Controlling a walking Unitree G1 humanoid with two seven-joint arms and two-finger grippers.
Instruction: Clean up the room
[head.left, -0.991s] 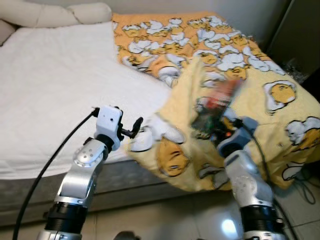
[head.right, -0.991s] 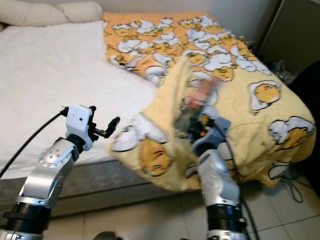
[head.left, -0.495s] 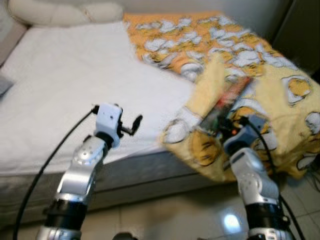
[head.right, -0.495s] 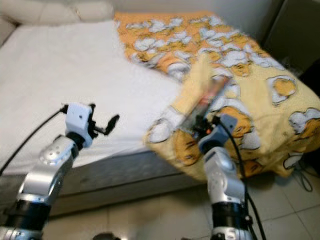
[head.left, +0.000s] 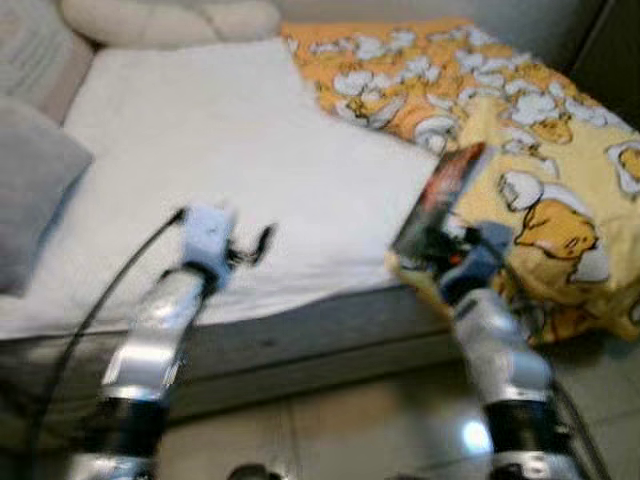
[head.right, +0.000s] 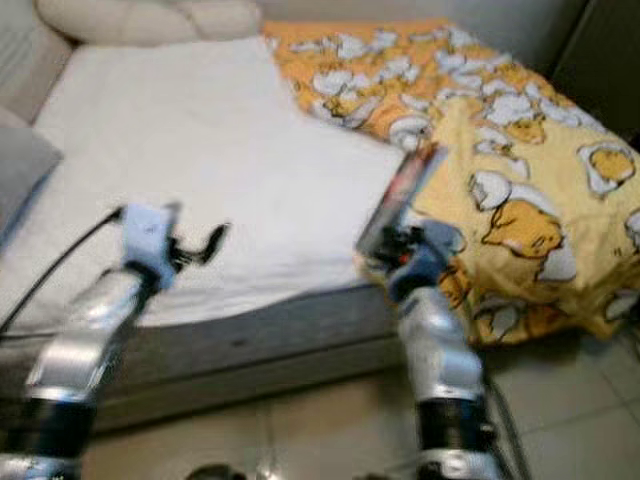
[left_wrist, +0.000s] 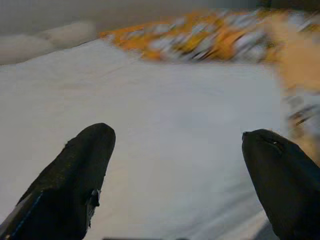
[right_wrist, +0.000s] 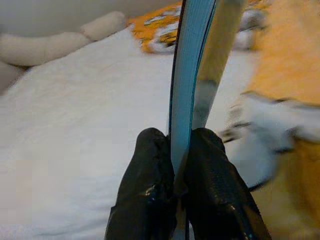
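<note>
My right tool pinched a thin book upright over the bed's near edge, beside the yellow blanket. My left tool hung spread wide above the white sheet.

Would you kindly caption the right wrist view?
Right gripper pinches a thin flat packet upright above the white bedsheet.

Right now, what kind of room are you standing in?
Most likely a bedroom: a bed with a white sheet, a yellow cartoon-print blanket and pillows at its head. The right gripper is clamped on a thin book.
</note>
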